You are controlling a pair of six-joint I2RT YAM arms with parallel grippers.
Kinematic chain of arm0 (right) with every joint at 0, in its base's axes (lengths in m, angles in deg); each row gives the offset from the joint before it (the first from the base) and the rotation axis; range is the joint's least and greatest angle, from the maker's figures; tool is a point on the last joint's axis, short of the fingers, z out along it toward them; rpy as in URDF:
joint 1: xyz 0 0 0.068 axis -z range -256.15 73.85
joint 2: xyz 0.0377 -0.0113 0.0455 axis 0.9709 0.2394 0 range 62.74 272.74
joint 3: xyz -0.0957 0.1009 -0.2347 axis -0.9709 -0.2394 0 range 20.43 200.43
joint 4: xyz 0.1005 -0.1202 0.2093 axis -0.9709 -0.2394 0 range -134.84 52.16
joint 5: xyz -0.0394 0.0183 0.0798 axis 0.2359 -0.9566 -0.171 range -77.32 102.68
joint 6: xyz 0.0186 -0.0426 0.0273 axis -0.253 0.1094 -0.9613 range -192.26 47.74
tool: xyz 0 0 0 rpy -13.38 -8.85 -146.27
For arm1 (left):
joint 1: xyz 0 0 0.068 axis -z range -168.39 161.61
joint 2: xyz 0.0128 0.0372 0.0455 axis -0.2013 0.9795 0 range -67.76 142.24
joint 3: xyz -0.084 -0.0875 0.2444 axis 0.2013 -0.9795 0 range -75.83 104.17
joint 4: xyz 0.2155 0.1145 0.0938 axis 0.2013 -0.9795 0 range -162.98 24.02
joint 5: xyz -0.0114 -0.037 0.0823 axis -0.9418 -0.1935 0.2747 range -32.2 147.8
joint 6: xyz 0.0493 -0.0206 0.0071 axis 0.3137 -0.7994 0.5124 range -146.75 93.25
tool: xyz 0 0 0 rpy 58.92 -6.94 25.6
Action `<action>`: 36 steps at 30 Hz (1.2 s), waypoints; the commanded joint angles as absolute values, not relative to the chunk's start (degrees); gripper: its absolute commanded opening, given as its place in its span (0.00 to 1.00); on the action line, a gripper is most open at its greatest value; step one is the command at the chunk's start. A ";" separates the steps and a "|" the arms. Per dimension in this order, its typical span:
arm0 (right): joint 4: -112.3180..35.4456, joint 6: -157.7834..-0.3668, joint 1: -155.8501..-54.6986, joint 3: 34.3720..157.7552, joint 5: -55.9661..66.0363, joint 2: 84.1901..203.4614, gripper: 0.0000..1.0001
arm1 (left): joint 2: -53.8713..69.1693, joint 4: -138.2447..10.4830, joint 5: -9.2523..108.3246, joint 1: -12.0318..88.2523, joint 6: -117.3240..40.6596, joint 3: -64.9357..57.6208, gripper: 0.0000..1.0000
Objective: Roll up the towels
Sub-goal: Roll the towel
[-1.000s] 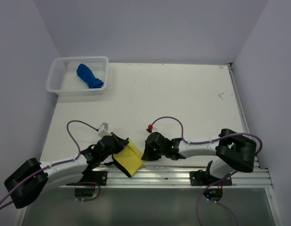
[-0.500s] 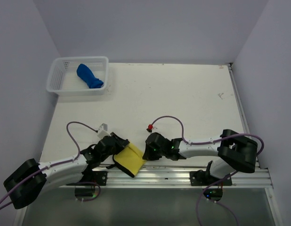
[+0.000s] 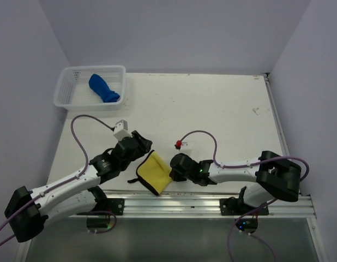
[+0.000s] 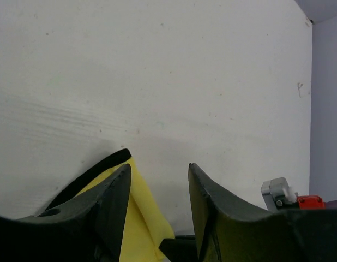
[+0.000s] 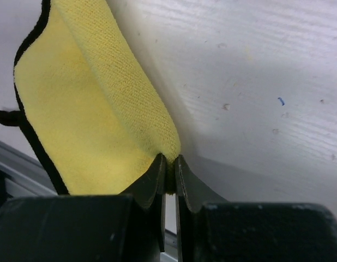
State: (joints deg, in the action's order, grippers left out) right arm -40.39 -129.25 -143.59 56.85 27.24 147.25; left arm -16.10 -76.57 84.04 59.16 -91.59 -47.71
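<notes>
A yellow towel (image 3: 152, 172) with black trim lies folded near the table's front edge, between the two arms. My right gripper (image 5: 169, 164) is shut on the yellow towel (image 5: 97, 109), pinching its folded edge. My left gripper (image 4: 157, 174) is open just above and left of the towel (image 4: 138, 218), with the towel's edge and some table showing between its fingers; the cloth shows behind the left finger (image 4: 106, 210). In the top view the left gripper (image 3: 137, 150) sits at the towel's upper left and the right gripper (image 3: 172, 168) at its right side. A rolled blue towel (image 3: 103, 88) lies in the basket.
The white plastic basket (image 3: 67, 101) stands at the far left corner of the table. A metal rail (image 3: 185, 204) runs along the near edge below the towel. Purple cables loop from both arms over the table.
My left gripper has opened, let go of the yellow towel, and drawn back up and away from it. The right gripper keeps its hold; the towel has shifted slightly right.
</notes>
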 commanded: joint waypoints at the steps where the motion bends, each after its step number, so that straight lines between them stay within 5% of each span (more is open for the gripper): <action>1: -41.44 -130.26 -143.38 58.40 37.53 145.63 0.00 | -13.63 -79.79 85.67 58.11 -85.99 -42.70 0.50; 10: -42.50 -136.42 -143.65 61.73 47.74 149.83 0.00 | -2.29 -68.46 71.70 54.24 -83.97 -41.02 0.52; 18: -40.31 -138.26 -143.91 63.85 45.02 155.56 0.00 | 3.78 -52.02 65.45 54.33 -79.14 -41.73 0.56; 36: -38.19 -138.53 -143.91 62.27 43.97 155.82 0.00 | 19.60 -62.21 69.22 54.33 -72.37 -32.50 0.52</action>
